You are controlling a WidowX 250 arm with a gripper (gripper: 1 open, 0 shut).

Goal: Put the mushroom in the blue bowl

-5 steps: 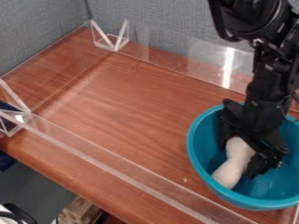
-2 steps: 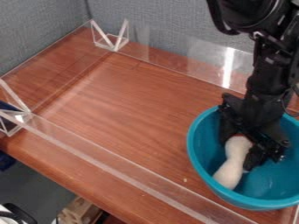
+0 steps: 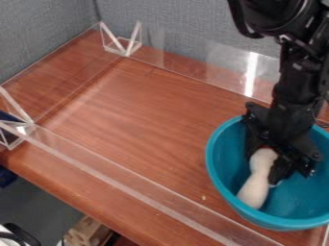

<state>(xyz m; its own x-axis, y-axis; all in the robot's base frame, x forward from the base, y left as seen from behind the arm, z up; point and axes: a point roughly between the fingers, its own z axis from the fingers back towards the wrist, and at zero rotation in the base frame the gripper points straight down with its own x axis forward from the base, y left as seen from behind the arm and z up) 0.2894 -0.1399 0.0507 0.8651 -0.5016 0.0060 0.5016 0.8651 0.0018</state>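
Mushroom shifted slightly, hand (image 3: 276, 159) over mushroom (image 3: 260, 181), blue bowl (image 3: 229, 175)

This looks like a robotics lab workcell rather than a home or a kitchen. A wood-grain bench (image 3: 129, 106) is fenced by low clear acrylic walls (image 3: 77, 159) held with small clear corner brackets (image 3: 119, 38), and grey fabric partition panels (image 3: 45, 29) stand behind it. A black robot arm (image 3: 290, 67) reaches down over the bench, where a blue bowl (image 3: 232, 183) and a toy mushroom (image 3: 259, 184) serve as props.
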